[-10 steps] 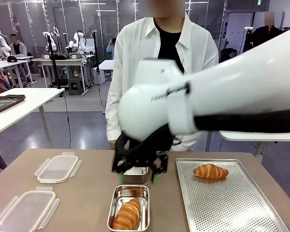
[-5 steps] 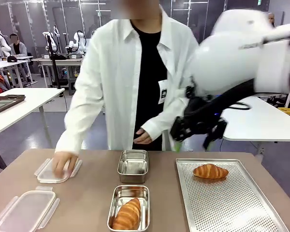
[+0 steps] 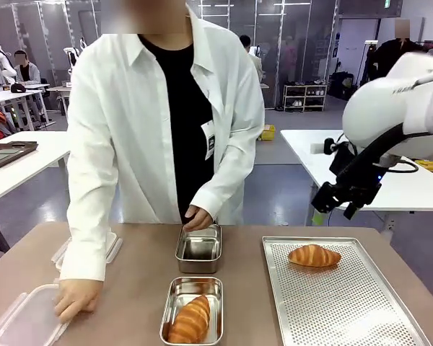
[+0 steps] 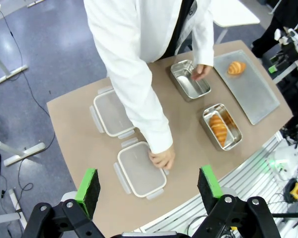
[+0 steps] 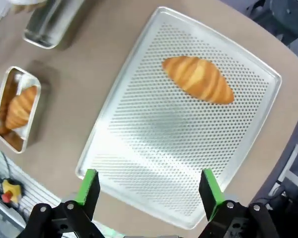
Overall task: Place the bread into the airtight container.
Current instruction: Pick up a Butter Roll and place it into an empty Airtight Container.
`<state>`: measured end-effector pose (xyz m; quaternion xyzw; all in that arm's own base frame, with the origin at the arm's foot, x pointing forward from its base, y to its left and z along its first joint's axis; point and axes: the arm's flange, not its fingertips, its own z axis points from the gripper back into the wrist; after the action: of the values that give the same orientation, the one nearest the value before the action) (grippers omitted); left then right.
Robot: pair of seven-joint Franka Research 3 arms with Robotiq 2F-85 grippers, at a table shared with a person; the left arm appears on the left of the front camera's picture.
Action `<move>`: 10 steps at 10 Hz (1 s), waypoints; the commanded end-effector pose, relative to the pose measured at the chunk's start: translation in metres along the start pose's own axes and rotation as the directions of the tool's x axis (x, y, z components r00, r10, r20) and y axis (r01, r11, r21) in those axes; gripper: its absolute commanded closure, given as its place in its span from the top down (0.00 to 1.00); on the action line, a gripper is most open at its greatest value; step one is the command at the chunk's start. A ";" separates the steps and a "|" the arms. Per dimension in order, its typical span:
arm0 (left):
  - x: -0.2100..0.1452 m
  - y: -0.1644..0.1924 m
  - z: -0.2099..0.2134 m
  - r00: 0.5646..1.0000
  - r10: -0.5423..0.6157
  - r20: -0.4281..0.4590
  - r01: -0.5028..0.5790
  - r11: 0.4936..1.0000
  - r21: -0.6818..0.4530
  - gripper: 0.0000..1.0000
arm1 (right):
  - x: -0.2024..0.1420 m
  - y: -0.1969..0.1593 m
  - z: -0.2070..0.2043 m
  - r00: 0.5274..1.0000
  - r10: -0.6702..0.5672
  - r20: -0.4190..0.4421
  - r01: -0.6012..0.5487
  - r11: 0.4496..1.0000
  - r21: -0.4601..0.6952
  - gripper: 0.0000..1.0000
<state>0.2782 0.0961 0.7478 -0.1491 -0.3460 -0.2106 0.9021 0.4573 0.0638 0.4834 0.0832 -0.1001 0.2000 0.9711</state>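
Observation:
One croissant (image 3: 314,255) lies on the perforated steel tray (image 3: 346,310) at the right; in the right wrist view this croissant (image 5: 198,79) is below and ahead of my open right gripper (image 5: 148,186). A second croissant (image 3: 191,321) rests in the near steel container (image 3: 167,311). The far steel container (image 3: 199,249) is empty, and a person's hand (image 3: 198,218) touches its rim. My right gripper (image 3: 332,205) hangs above the near part of the tray. My left gripper (image 4: 149,184) is open, high over the table.
The person's other hand (image 3: 76,297) presses on the near plastic lid (image 3: 25,321) at the front left. A second lid (image 4: 111,111) lies behind it, partly under the white sleeve (image 3: 94,180). Bare tabletop (image 3: 137,288) separates the lids from the containers.
My right arm swung from over the containers up and to the right, over the tray. The person leaned in, moved one hand from the far lid to the near lid, and put the other on the empty container.

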 end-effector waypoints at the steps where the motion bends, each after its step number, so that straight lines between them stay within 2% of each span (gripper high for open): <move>1: 0.001 -0.001 0.001 1.000 -0.012 0.004 0.012 1.000 -0.009 1.00 | 0.027 -0.016 -0.015 0.998 0.060 -0.012 -0.061 0.996 -0.064 1.00; 3: 0.001 -0.001 0.001 1.000 -0.012 0.004 0.012 1.000 -0.009 1.00 | 0.034 -0.032 -0.039 0.992 0.074 -0.097 -0.082 0.993 -0.085 1.00; 5: 0.001 -0.001 0.001 1.000 -0.012 0.004 0.012 1.000 -0.009 1.00 | 0.035 -0.038 -0.047 0.993 0.084 -0.085 -0.084 0.996 0.004 1.00; 6: 0.001 -0.001 0.001 1.000 -0.012 0.004 0.012 1.000 -0.009 1.00 | 0.025 -0.050 -0.030 0.997 0.073 -0.030 -0.071 0.995 0.067 1.00; 7: 0.001 -0.001 0.001 1.000 -0.012 0.004 0.012 1.000 -0.009 1.00 | 0.003 -0.077 -0.002 0.998 0.005 0.061 -0.014 0.988 0.155 1.00; 8: 0.001 -0.001 0.001 1.000 -0.012 0.004 0.012 1.000 -0.009 1.00 | -0.022 -0.103 0.018 0.990 -0.070 0.118 0.046 0.979 0.197 1.00; 10: 0.001 -0.001 0.001 1.000 -0.012 0.004 0.012 1.000 -0.009 1.00 | -0.091 -0.152 0.049 0.939 -0.240 0.248 0.150 0.931 0.333 1.00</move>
<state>0.2783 0.0963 0.7479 -0.1490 -0.3460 -0.2104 0.9021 0.4508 -0.0892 0.5012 0.2288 -0.1715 0.1206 0.9506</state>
